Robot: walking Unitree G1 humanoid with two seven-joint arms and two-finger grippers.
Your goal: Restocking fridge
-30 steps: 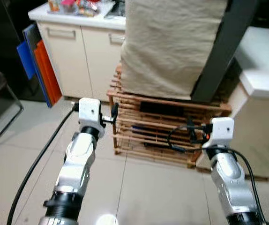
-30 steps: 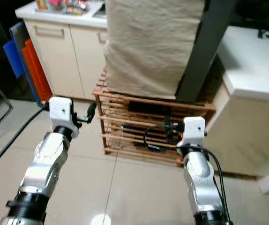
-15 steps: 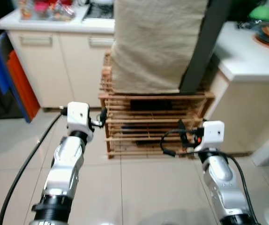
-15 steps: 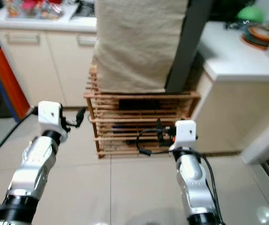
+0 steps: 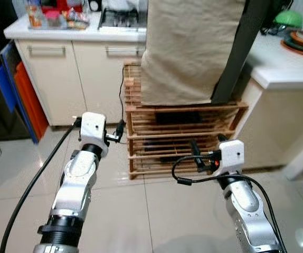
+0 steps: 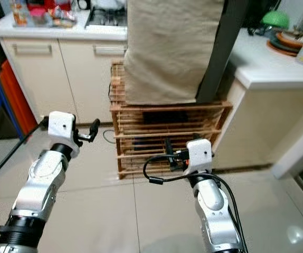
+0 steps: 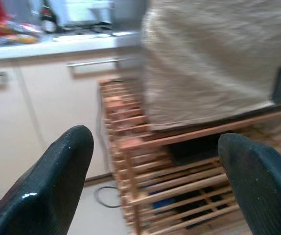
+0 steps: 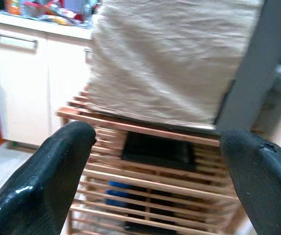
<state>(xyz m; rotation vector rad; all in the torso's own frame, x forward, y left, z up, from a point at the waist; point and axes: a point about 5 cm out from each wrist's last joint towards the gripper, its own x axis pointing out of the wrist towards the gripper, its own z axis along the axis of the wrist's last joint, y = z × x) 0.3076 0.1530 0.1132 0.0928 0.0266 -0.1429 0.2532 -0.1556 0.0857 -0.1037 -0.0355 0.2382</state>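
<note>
Leftmost, blue and orange boards (image 5: 19, 84) lean against the cream cabinet (image 5: 77, 79), whose counter (image 5: 62, 31) carries jars and packets beside a stove top (image 5: 119, 18). Next, the left gripper (image 5: 121, 129) hangs in the air near the left edge of a slatted wooden rack (image 5: 183, 139); its fingers (image 7: 57, 191) stand wide apart with nothing between them. On the rack sits a tall box draped in a beige cloth (image 5: 191, 47), with a dark upright edge (image 5: 241, 47) on its right side; whether this is the fridge cannot be told. Just in front of the rack, the right gripper (image 5: 193, 147) is likewise spread wide and empty, touching nothing. Rightmost, a white counter (image 5: 289, 63) holds a green lid and stacked plates (image 5: 302, 39).
</note>
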